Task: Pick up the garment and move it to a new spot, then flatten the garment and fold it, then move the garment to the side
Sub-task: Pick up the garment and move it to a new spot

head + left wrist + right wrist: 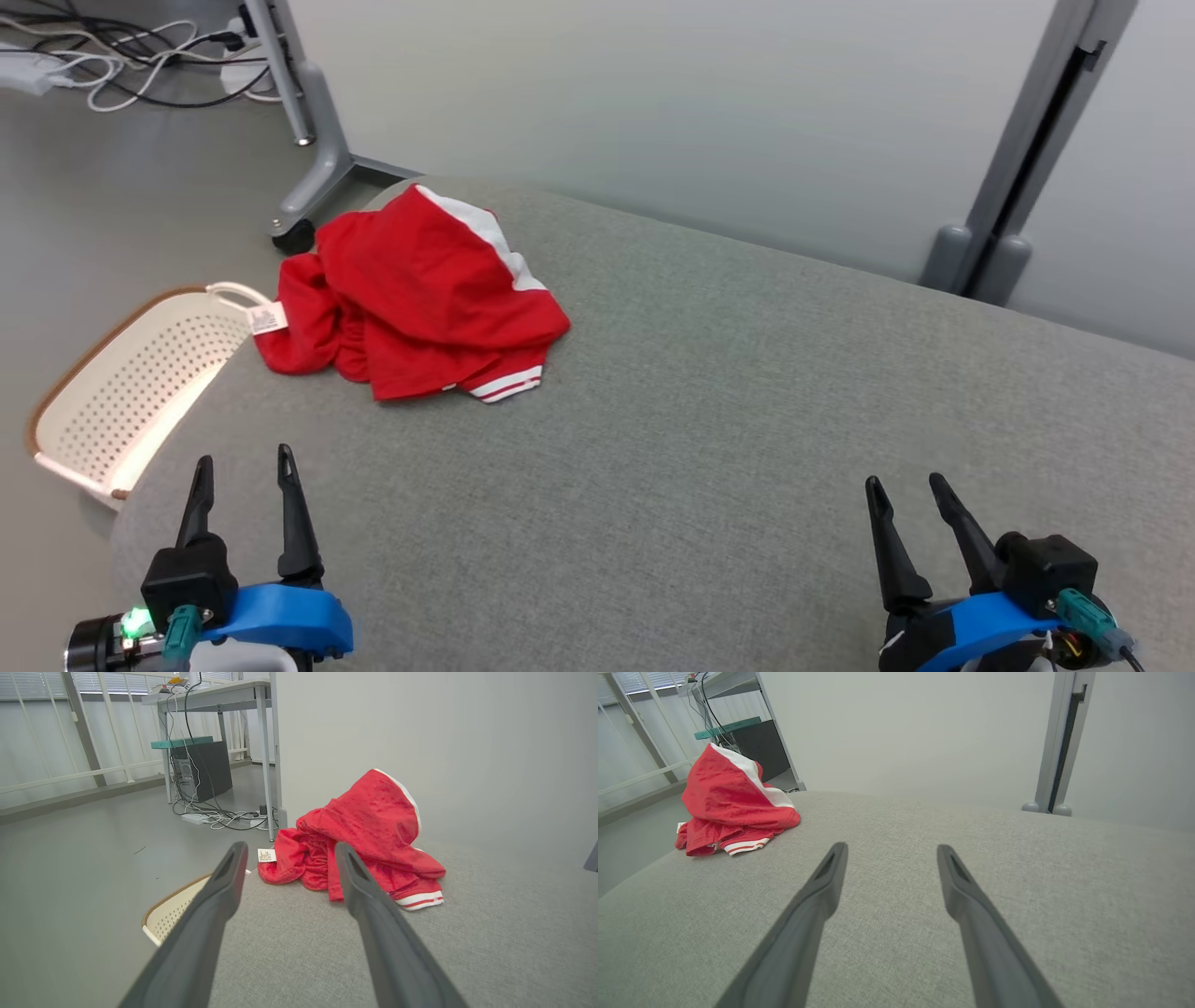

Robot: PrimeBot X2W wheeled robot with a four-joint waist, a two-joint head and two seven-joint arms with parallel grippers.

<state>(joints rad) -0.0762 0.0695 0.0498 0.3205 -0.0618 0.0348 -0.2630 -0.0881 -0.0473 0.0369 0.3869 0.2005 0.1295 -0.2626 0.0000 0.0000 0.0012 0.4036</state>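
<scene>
A crumpled red garment [411,299] with white trim and a white label lies heaped at the far left of the grey fabric surface [709,420]. It also appears in the left wrist view as the garment [373,830] and in the right wrist view as the garment [728,802]. My left gripper [245,463] hovers open at the lower left, well short of the garment, nothing between its fingers. My right gripper [906,483] stands open at the lower right, far from the garment. The left gripper [289,851] and right gripper [891,851] both show spread fingers.
A cream perforated basket [131,373] sits on the floor beside the surface's left edge. A grey stand with a castor [308,149] and cables [121,56] lie beyond. A grey post [1018,159] rises at the back right against a pale wall.
</scene>
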